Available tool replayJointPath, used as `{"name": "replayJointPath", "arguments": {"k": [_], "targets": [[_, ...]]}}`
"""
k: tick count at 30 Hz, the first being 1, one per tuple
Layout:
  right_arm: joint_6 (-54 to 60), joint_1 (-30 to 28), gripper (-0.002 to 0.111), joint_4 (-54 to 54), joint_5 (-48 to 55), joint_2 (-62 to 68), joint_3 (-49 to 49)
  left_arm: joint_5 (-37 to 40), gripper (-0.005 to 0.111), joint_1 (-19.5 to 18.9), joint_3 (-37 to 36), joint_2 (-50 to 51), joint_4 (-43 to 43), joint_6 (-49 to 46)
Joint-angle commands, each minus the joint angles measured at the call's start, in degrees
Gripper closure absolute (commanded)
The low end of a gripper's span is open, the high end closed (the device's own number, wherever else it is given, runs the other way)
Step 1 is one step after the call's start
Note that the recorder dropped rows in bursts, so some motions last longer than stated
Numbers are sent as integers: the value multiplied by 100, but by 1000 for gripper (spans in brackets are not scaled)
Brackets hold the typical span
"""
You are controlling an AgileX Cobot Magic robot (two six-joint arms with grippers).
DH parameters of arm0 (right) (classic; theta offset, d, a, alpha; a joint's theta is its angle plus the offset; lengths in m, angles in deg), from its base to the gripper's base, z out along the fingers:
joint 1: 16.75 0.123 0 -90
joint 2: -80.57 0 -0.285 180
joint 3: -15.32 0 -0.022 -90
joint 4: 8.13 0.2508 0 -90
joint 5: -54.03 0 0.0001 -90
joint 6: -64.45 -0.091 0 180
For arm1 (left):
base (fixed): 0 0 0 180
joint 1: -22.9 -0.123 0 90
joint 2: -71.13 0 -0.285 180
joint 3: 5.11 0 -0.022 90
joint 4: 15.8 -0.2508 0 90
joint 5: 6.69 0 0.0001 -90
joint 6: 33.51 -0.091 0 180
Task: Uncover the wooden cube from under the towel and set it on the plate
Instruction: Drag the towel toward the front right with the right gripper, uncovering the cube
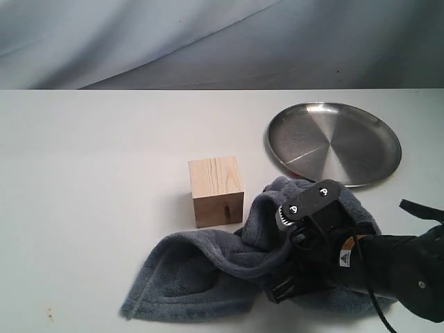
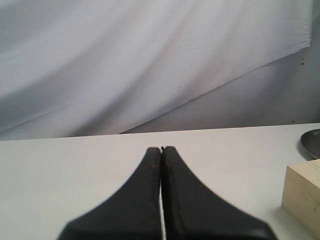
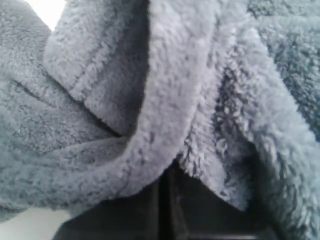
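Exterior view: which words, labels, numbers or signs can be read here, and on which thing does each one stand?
No readable words or numbers.
Warning triangle sticker on the right arm: a sign only, its symbol too small to read.
The wooden cube, steel plate and towel show no text.

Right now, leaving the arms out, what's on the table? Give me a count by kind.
wooden cube: 1
fleece towel: 1
steel plate: 1
Total: 3
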Motion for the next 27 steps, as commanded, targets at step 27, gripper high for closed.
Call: {"name": "replayJointPath", "arguments": {"k": [27], "targets": [[31, -48, 89, 303, -1347, -231, 295, -62, 107, -12, -25, -24, 14, 15]]}}
